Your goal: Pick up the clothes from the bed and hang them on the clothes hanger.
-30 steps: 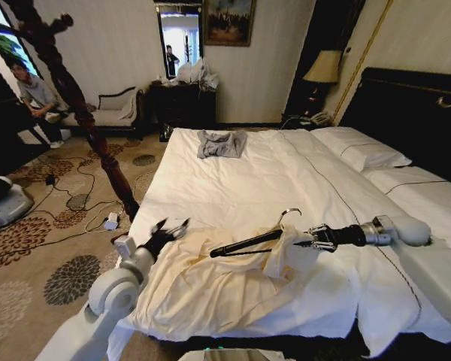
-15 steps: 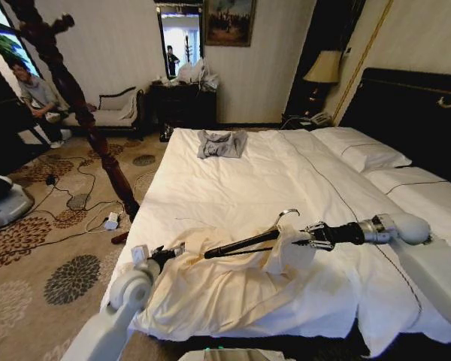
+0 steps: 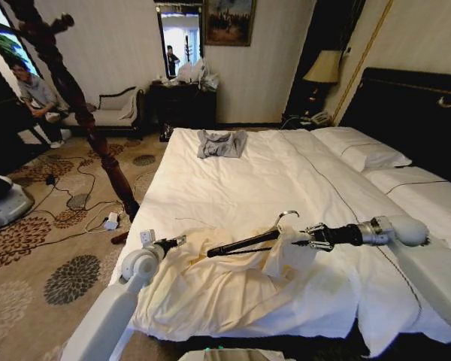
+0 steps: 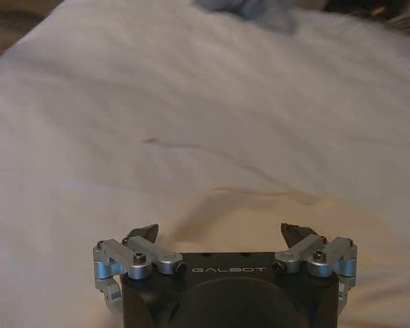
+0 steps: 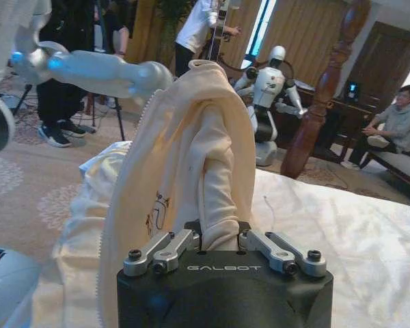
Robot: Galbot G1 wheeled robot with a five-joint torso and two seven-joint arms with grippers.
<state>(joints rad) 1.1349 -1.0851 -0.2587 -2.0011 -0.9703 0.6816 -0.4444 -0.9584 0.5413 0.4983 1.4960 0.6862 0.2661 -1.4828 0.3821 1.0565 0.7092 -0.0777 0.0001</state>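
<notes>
Now | right gripper (image 3: pixel 296 242) pinching clothes (image 3: pixel 233 282) | left gripper (image 3: pixel 182 239) spread, low over bed (image 3: pixel 240 180)

"GALBOT" on left gripper (image 4: pixel 220 236) and right gripper (image 5: pixel 219 239) housings.

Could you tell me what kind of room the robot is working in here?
Most likely a hotel-style bedroom: a wide bed with white sheets, pillows and a tall black headboard, a bedside lamp, patterned carpet and a framed painting on the wall.
</notes>
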